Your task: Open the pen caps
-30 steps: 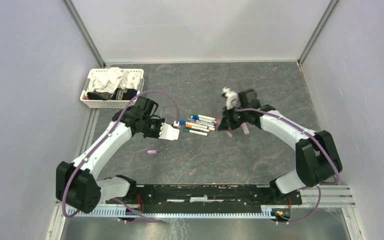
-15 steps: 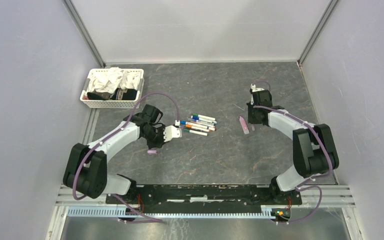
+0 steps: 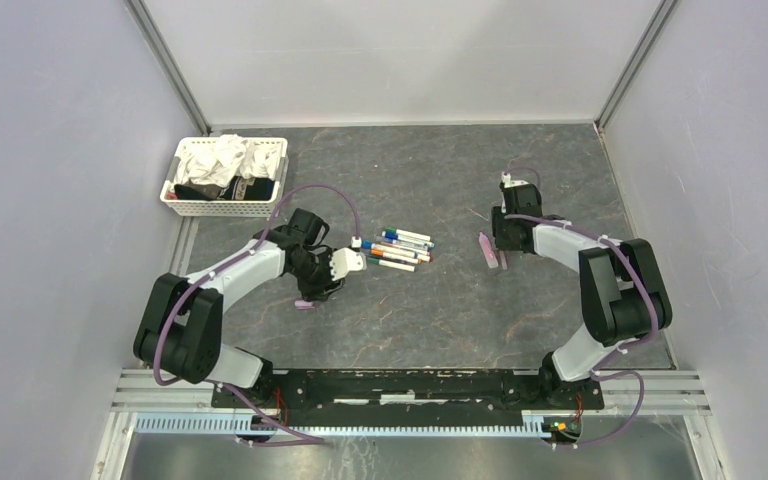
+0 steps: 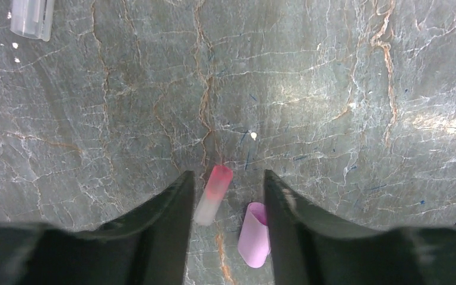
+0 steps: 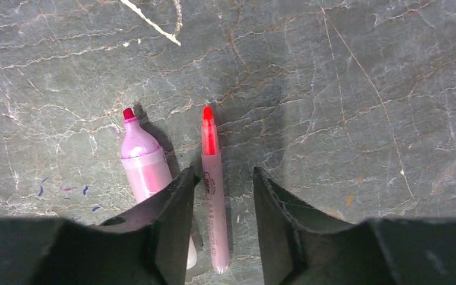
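Pen cap [image 4: 213, 191] lies loose inside my left gripper [image 4: 228, 178], jaws parted; my right gripper [image 5: 224, 173], parted too, straddles a loose pen [image 5: 214, 199], print illegible.

Robot test cell, lab-type: plain pale wall panels [image 3: 410, 60] in aluminium framing [image 3: 170, 70] boxing a stone-patterned tabletop [image 3: 410, 320], left arm [image 3: 245, 270] and right arm [image 3: 560, 240] bolted to a near-edge rail [image 3: 410, 380].
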